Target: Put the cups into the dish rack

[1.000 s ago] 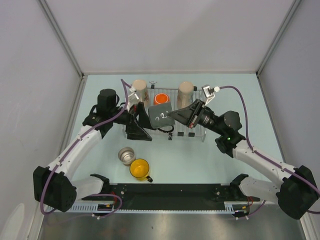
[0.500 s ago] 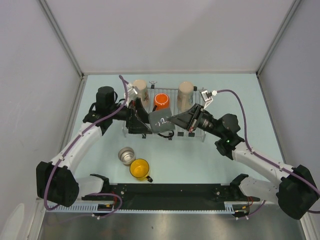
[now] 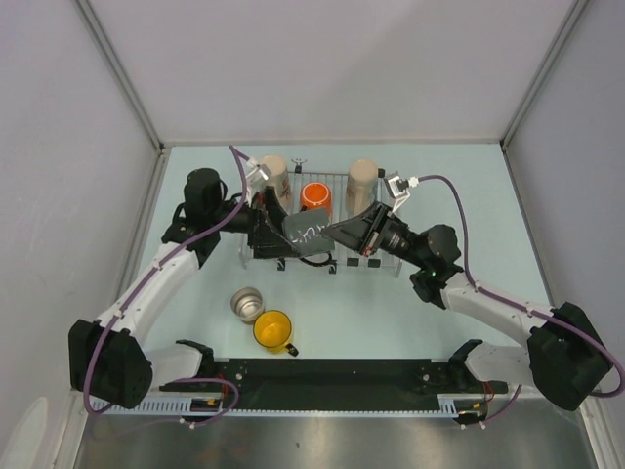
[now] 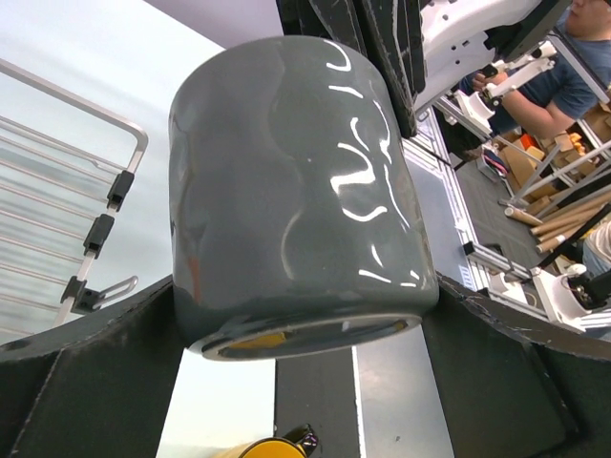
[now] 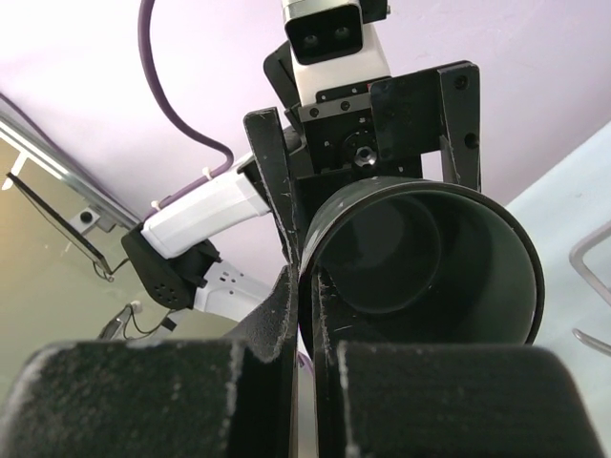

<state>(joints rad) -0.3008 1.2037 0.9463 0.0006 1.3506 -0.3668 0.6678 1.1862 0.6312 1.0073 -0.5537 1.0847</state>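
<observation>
Two arms meet over the rack's (image 3: 389,262) near side: right gripper (image 3: 334,233) pinches the grey mug (image 3: 305,233) by its rim, tilted in midair; left gripper (image 3: 280,236) is spread wide either side of the mug's body, not clamped. Best bet, prob.: left closes square on the wall before right lets go.

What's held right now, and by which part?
Right gripper pinches the grey mug by its rim, one finger inside. Left gripper is open, straddling its body.
</observation>
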